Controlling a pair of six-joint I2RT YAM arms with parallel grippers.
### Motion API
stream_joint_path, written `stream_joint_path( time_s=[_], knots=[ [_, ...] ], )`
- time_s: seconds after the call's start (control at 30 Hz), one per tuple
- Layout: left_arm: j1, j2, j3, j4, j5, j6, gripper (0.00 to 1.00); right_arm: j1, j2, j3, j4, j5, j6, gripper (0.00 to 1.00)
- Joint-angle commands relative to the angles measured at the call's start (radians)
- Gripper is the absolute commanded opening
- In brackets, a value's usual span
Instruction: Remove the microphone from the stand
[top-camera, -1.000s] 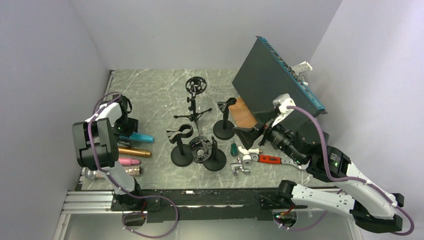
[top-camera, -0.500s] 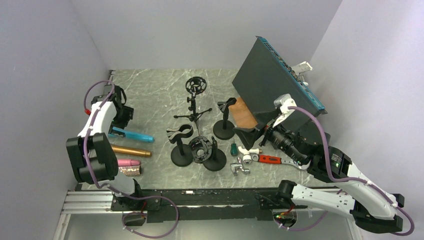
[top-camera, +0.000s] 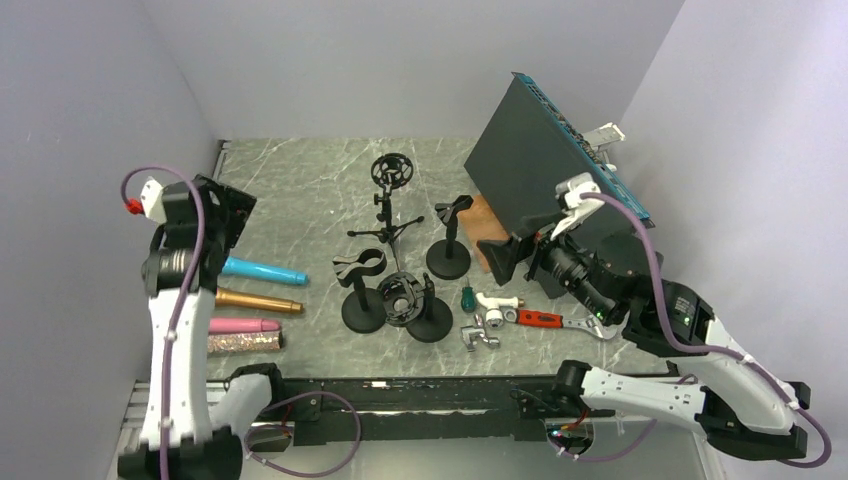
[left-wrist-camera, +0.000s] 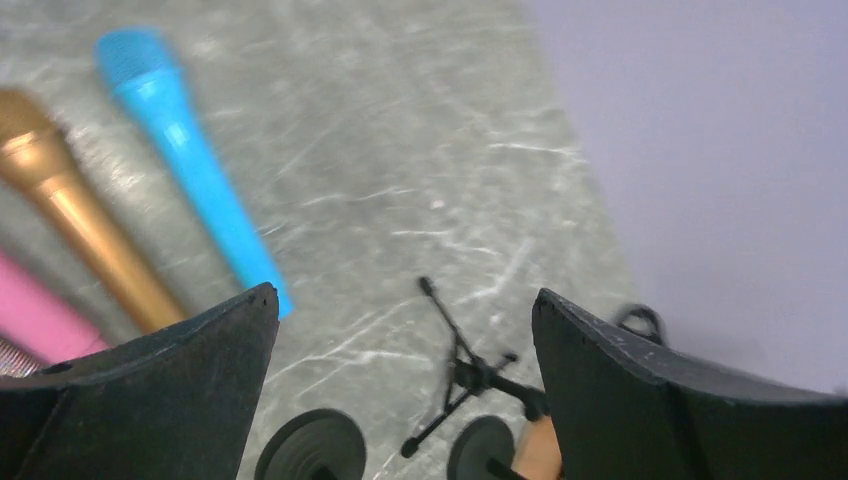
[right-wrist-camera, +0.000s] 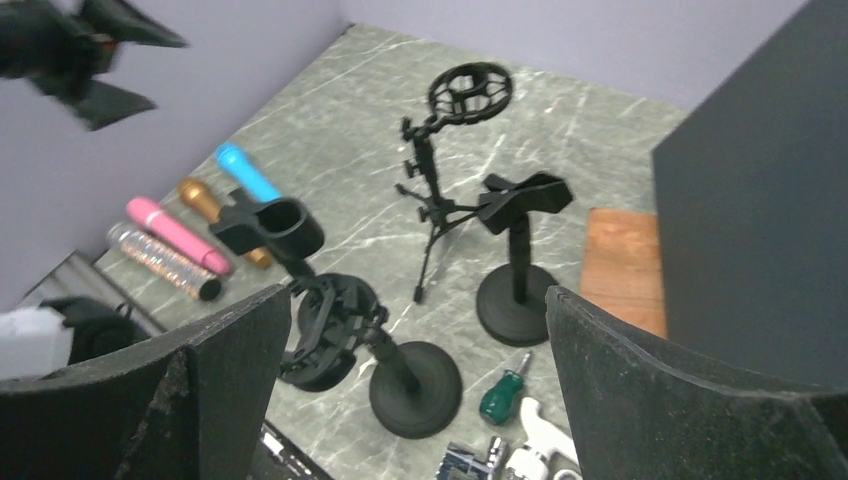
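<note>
Top view: four microphones lie flat in a row at the left of the table (top-camera: 310, 190), apart from the stands: blue microphone (top-camera: 262, 270) farthest back, then gold microphone (top-camera: 255, 301), pink microphone (top-camera: 243, 325) and glitter microphone (top-camera: 243, 343) nearest.

Mid-table group: tripod stand (top-camera: 388, 205) with ring mount, clip stand (top-camera: 362, 290), shock-mount stand (top-camera: 412, 303), second clip stand (top-camera: 450, 240).

Left end effector (top-camera: 222, 212) is raised over the far-left of the table. Left wrist view: its fingers (left-wrist-camera: 150, 390) are spread with nothing between them. That view shows only the blue microphone, most of the gold one, part of the pink one and a bit of the glitter one, blurred, plus the tripod's legs and two round bases.

Right end effector (right-wrist-camera: 415, 390) is spread wide and empty. Its view takes in all four microphones and all four stands, as well as a green screwdriver (right-wrist-camera: 505, 392).
</note>
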Motion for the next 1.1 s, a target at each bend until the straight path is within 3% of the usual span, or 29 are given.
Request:
stream_joint_path(
  time_s=[0.0, 0.13, 0.3, 0.53, 0.63, 0.73, 1.07],
  knots=[
    [-0.032, -0.179, 0.009, 0.223, 0.136, 0.212, 0.99, 0.005, 0.075, 0.198, -0.156, 0.168, 0.037, 1.0],
    [-0.121, -0.233, 0.068, 0.26, 0.23, 0.367, 0.99, 0.004, 0.098, 0.265, -0.237, 0.256, 0.035, 1.0],
    [-0.365, -0.205, 0.154, 0.288, 0.33, 0.476, 0.99, 0.004, 0.029, 0.234, -0.181, 0.441, 0.014, 1.0],
    [-0.678, -0.205, 0.186, 0.378, 0.294, 0.534, 0.96, 0.005, 0.008, 0.258, -0.179, 0.548, 0.001, 1.0],
    [-0.765, -0.137, 0.284, 0.343, 0.294, 0.577, 0.93, 0.005, 0.007, 0.254, -0.179, 0.552, -0.001, 1.0],
    [-0.864, -0.072, 0.382, 0.308, 0.21, 0.666, 0.94, 0.005, -0.001, 0.237, -0.183, 0.531, 0.022, 1.0],
    [-0.902, -0.134, 0.279, 0.463, 0.04, 0.847, 0.99, 0.005, 0.028, 0.21, -0.143, 0.444, 0.003, 1.0]
  ],
)
